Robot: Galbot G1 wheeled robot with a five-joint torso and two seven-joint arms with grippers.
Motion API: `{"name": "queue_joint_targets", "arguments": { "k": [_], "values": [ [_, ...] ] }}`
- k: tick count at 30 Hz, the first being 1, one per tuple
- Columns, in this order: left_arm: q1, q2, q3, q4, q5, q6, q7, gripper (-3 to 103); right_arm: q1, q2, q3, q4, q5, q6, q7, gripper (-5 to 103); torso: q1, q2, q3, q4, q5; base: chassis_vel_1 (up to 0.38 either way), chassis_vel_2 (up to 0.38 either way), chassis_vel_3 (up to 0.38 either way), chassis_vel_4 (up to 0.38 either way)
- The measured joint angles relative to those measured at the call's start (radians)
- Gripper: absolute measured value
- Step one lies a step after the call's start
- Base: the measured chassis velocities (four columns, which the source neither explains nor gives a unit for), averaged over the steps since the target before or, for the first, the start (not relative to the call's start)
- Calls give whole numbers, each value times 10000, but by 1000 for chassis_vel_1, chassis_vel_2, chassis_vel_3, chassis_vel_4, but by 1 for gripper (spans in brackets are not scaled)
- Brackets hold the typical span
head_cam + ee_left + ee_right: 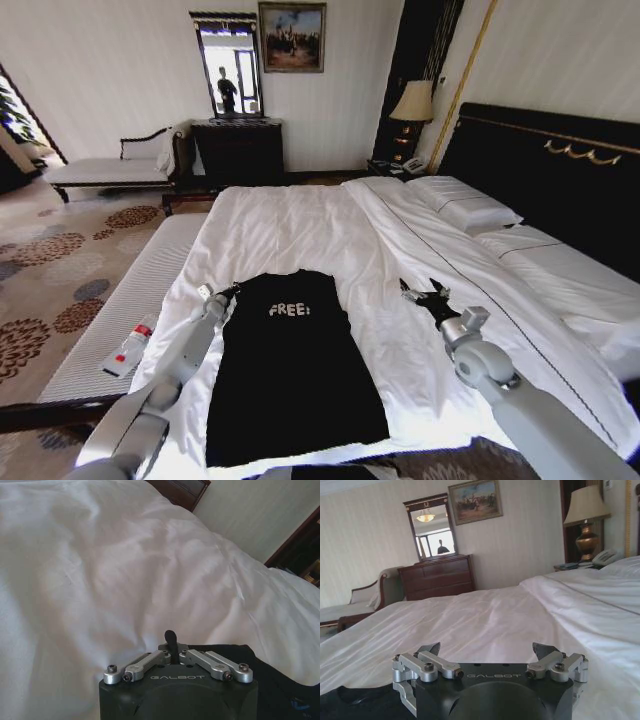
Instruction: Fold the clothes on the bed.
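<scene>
Okay, my left gripper [232,290] sits at the black T-shirt [290,370]'s shoulder edge, fingers together; whether they pinch cloth, I can't tell. My right gripper [425,293] hovers beside the shirt, fingers apart. The shirt lies flat on the bed [300,235]'s rumpled white duvet. Farther off, pillows [465,205] and a dark dresser [238,150].

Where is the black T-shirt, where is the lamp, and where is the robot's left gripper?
Black T-shirt [292,375]: head view, on the plain cloth below the white lettering.
Lamp [585,506]: right wrist view, on the pale shade.
Left gripper [170,639]: left wrist view, at its closed dark fingertips over the white bedding.
</scene>
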Motion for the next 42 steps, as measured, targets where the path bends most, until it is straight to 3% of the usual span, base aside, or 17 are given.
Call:
{"name": "queue_joint_targets", "arguments": {
  "k": [1,2,3,6,7,8,10,13,18,23,27,42],
  "values": [
    [17,-4,29,-52,4,-3,-10,2,802,189,-765,-597,163,-21,-145,100,0,0,-1,2,-10,0,0,0,0],
    [36,-33,80,-124,16,-5,-44,2,1872,525,-1781,-1421,447,-100,-356,100,0,-1,2,-11,1,0,0,0,0],
    [36,-33,80,-124,16,-5,-44,2,1872,525,-1781,-1421,447,-100,-356,100,0,-1,2,-11,1,0,0,0,0],
    [42,-95,211,-250,31,-6,-74,2,3979,1574,-3282,-3518,1138,-355,-1270,100,2,-1,1,-3,-13,0,0,0,0],
    [41,-120,287,-285,24,-6,-96,2,4613,2283,-3550,-4523,1462,-515,-1688,100,3,-1,2,-6,-9,0,0,0,0],
    [41,-120,287,-285,24,-6,-96,2,4613,2283,-3550,-4523,1462,-515,-1688,100,3,-1,2,-6,-9,0,0,0,0],
    [12,-127,385,-301,-17,-6,-113,2,5286,3440,-3654,-6037,1789,-679,-2141,100,2,-1,2,-15,-11,0,0,0,0],
    [-100,-93,592,-302,-106,-6,-155,2,6140,4867,-3691,-8237,1805,-964,-3171,100,3,-2,3,4,-6,0,0,0,0],
    [-283,-71,799,-283,-289,-1,-202,2,6632,5581,-3247,-10043,1089,-924,-3992,100,2,-3,2,-11,-7,0,0,0,0],
    [-422,-119,1073,-267,-448,16,-197,2,6658,5787,-2323,-10952,596,-660,-4112,100,0,-2,-1,-18,-6,0,0,0,0],
    [-456,-137,1170,-284,-495,22,-196,2,6644,5747,-2136,-11288,368,-614,-4220,100,0,-2,0,-3,-6,0,0,0,0],
    [-651,-187,1481,-410,-694,94,-238,2,6729,6104,-490,-12570,-479,-633,-4987,100,-1,-1,0,-6,-4,0,0,0,0]
  ]
}}
